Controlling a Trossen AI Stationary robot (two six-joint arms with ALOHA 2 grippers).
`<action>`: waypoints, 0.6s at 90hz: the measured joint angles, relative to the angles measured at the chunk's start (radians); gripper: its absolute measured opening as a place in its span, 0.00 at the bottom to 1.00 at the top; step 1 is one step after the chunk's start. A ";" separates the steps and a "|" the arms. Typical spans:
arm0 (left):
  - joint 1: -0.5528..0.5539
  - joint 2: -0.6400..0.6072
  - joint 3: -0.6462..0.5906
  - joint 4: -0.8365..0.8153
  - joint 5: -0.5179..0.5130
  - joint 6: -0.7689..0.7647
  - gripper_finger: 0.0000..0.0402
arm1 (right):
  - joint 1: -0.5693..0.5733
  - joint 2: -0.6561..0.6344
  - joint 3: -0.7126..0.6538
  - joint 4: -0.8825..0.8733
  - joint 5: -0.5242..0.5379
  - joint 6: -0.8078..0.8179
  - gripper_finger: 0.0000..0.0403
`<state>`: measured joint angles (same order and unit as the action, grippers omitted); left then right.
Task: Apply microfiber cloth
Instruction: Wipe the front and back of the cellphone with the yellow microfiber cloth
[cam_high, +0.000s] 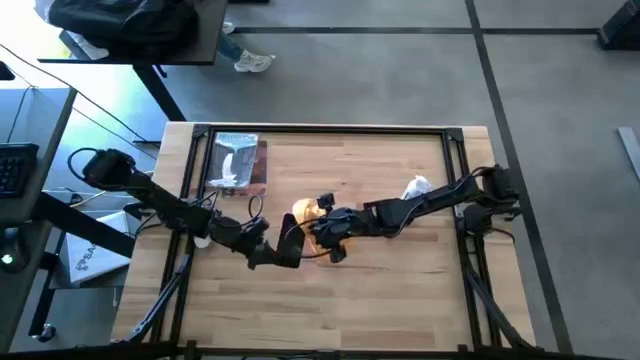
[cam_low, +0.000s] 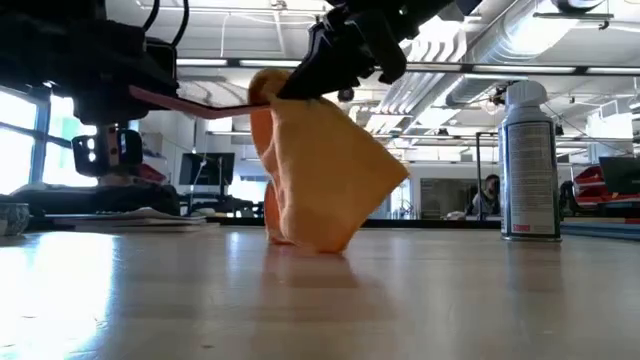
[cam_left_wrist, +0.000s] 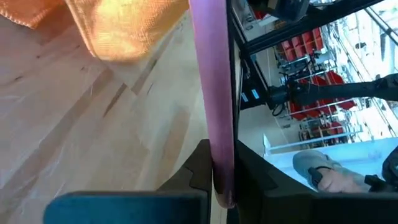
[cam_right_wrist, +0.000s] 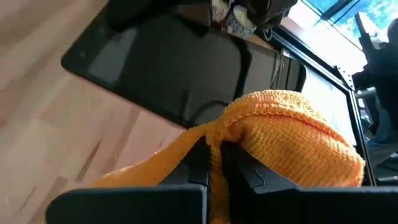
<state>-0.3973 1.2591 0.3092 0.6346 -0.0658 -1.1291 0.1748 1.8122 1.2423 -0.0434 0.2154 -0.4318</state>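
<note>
The microfiber cloth (cam_low: 325, 180) is an orange-yellow rag hanging near the table's middle, with my right gripper (cam_right_wrist: 214, 158) shut on it. Beside it, a black phone (cam_right_wrist: 161, 68) with a pink edge (cam_left_wrist: 214, 93) is held above the table by my left gripper (cam_left_wrist: 219, 180). In the high view the left gripper (cam_high: 283, 252) comes in from the left and the right gripper (cam_high: 330, 235) from the right. The two meet over the cloth (cam_high: 305, 213). The cloth sits against the phone's far end. My left gripper pinches the phone between its two fingers, one on each flat face, at the end nearest the arm (cam_left_wrist: 217, 163). The phone (cam_low: 195, 104) is lifted clear of the table and lies about level. My right gripper pinches a bunched fold at the cloth's top (cam_right_wrist: 214, 134) between its two fingers, coming slanting down from the table's right. The cloth hangs slack below the fingers. Its lower end (cam_low: 318, 240) rests on the table.
A silvery packet (cam_high: 238, 160) lies at the table's far left. A white spray can (cam_low: 528, 160) stands at the right, and a white thing (cam_high: 416, 187) lies beside the right arm. Bare wood stretches along the near edge (cam_high: 330, 310).
</note>
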 joint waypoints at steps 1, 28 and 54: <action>0.000 0.000 0.000 0.001 0.000 0.000 0.03 | -0.001 0.000 0.000 0.003 -0.004 -0.001 0.00; 0.000 -0.001 0.001 0.002 -0.003 0.000 0.03 | -0.011 -0.029 0.000 -0.001 -0.055 -0.018 0.00; 0.004 -0.001 0.003 0.006 -0.004 0.030 0.03 | -0.017 0.002 0.002 0.134 -0.205 0.029 0.00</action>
<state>-0.3930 1.2579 0.3122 0.6406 -0.0693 -1.0993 0.1575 1.8145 1.2442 0.0906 0.0103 -0.4031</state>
